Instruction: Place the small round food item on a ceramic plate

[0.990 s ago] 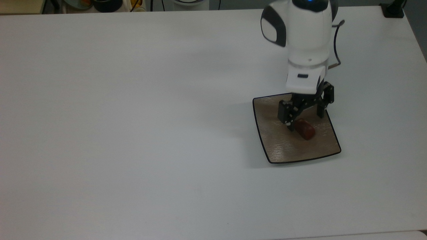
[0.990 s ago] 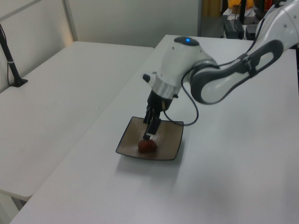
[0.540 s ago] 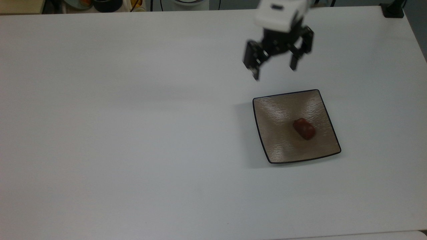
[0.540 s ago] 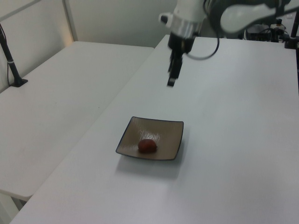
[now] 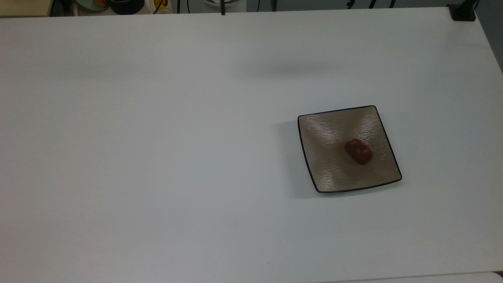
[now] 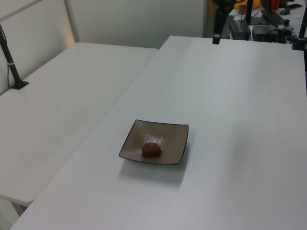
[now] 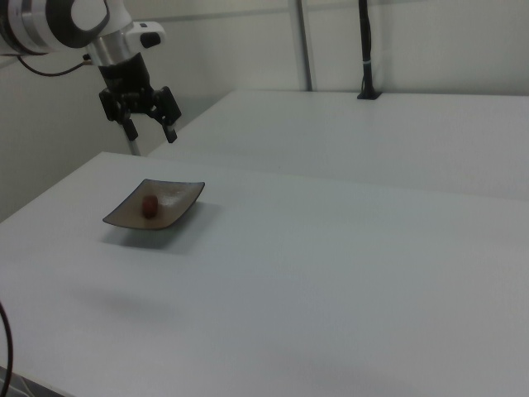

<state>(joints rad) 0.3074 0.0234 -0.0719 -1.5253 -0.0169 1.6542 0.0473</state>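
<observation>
Right view: the hand (image 7: 150,130), open and empty, hangs seemingly well above the small round food item (image 7: 150,205) on the ceramic plate (image 7: 182,197).

A small, glossy reddish-brown food lump (image 5: 358,151) lies near the middle of a square tan plate (image 5: 326,165), flat on the white counter (image 5: 157,157).

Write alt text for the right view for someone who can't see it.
A small reddish-brown food item lies on a square brown plate on a white table. The robot's open gripper hangs in the air high above the table, nearer the camera than the plate, holding nothing.
</observation>
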